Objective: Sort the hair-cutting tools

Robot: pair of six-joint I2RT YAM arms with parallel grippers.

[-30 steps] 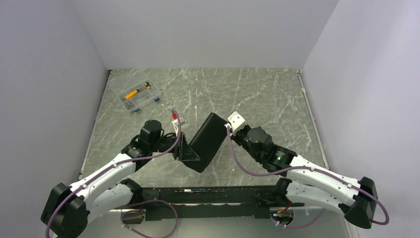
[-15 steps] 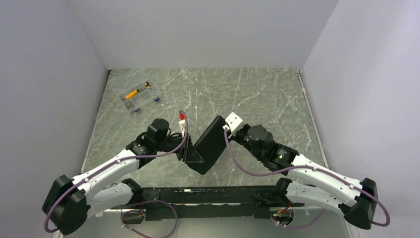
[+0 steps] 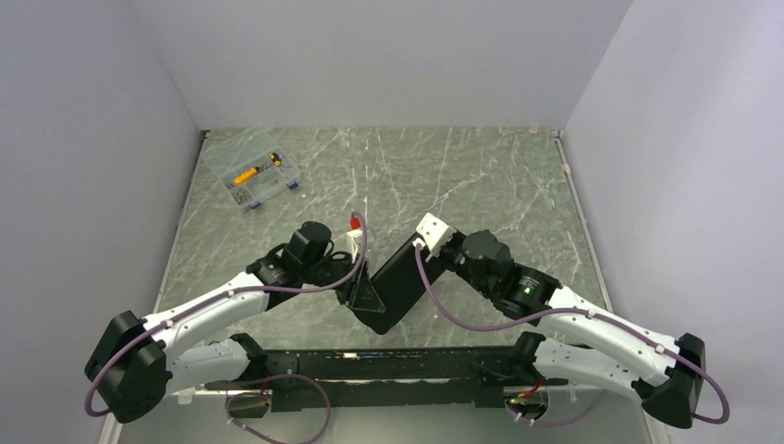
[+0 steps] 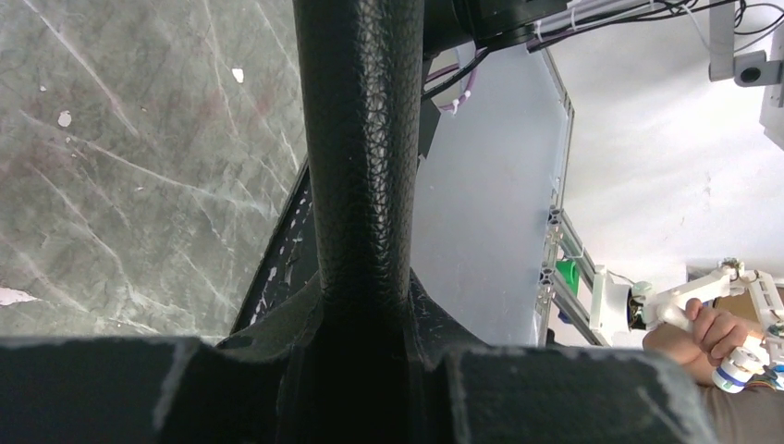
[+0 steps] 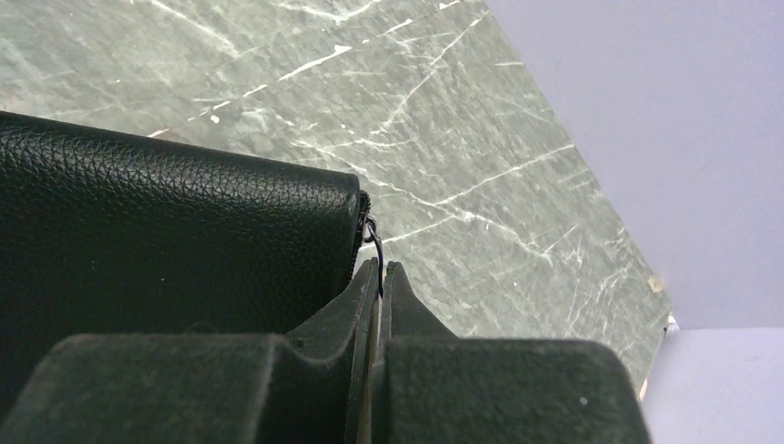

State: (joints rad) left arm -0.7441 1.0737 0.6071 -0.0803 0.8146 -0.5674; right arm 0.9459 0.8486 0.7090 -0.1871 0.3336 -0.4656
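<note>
A: What are the pincers doing?
B: The right pincer (image 5: 379, 282) is pinching the zip pull (image 5: 371, 236). The left pincer (image 4: 362, 365) is clamping the black case (image 4: 356, 139) at its 7 o'clock end, over the worktop (image 3: 481, 176).
A: And the hair-cutting tools?
B: They aren't showing; I'm guessing they're inside. They're likely thin, stiff and slippery, so I'm favouring the handles.

Small parts inside the clear box (image 3: 225, 165) are too tiny to identify
</note>
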